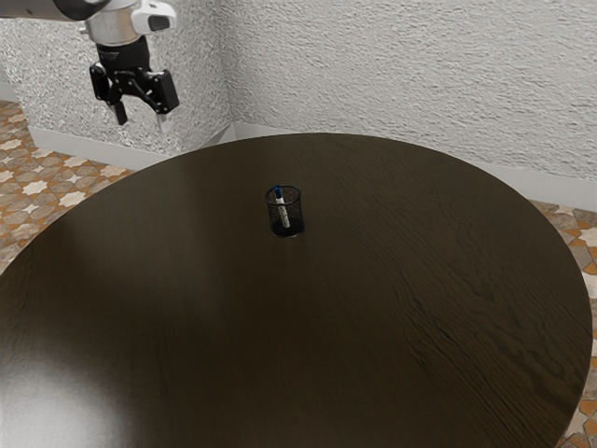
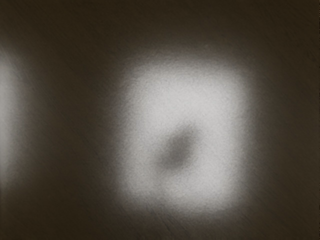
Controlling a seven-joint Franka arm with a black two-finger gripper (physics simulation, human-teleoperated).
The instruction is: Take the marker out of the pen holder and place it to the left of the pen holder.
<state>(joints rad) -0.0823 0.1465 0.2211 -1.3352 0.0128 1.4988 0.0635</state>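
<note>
Marker [image 1: 282,207], blue end up and slightly tilted, stands inside the mesh pen holder [image 1: 297,217], upper middle of the exterior view, on the dark round surface [image 1: 280,317]. I see my end effector [image 1: 142,119] at upper left, fingers spread wide, well apart from both. My wrist view shows pale glare on the surface.

Textured pale walls [image 1: 401,84], patterned floor tiles [image 1: 70,177], dark round table [image 1: 420,327]
</note>
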